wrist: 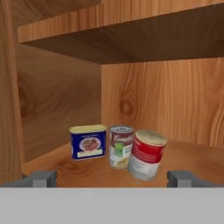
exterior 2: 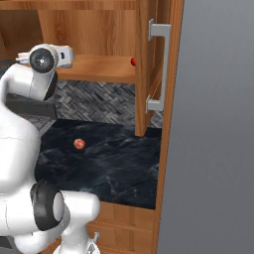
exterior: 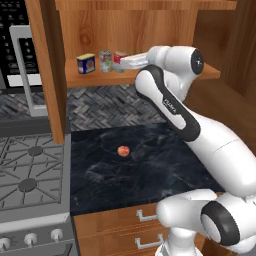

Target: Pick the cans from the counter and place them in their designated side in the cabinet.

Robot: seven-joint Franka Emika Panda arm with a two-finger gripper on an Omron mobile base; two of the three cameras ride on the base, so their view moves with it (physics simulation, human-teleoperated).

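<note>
Cabinet (exterior: 150, 30) shelf held both cans, touching: red can (wrist: 147, 155) tilted, directly ahead of the gripper (wrist: 113, 178), green can (wrist: 120, 146) beyond-left. Jaws stood wide, empty, straddling the red can's line.

Both base views look forward and down from behind the arm, sharing the counter (exterior: 150, 165) and cabinet (exterior: 95, 77) shelf; the left one sits left, the right one right. The hand view faces close into the cabinet's left corner.

red-and-white can (wrist: 146, 154), greenish multicoloured can (wrist: 120, 146), blue-and-yellow tin (wrist: 88, 141), black marbled counter (exterior: 150, 170)
</note>
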